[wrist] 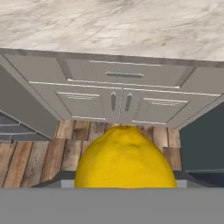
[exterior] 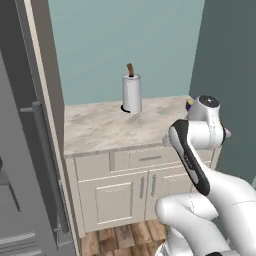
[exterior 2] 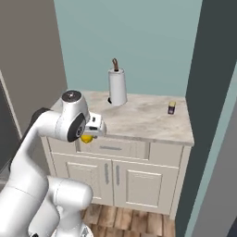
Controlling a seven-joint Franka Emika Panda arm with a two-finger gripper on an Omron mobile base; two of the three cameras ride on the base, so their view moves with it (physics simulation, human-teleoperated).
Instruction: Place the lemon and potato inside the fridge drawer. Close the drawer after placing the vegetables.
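Observation:
The lemon [wrist: 124, 159], bright yellow, looms large at the bottom of the hand view, right in front of the camera. In the right base view the lemon [exterior 2: 85, 138] peeks out yellow under the white hand, with my gripper [exterior 2: 87, 136] shut on it, held in the air just in front of the counter's front edge, at top-drawer height. The fingers themselves are only partly hidden by the fruit and the hand. The potato and the fridge drawer are out of view.
A marble counter [exterior: 100, 127] over white cabinets [exterior 2: 115, 178] carries a paper towel roll [exterior 2: 117, 86] at the back and a small jar [exterior 2: 171, 108] at the right. A grey fridge door [exterior: 25, 150] with a long handle stands at the left. Wooden floor lies below.

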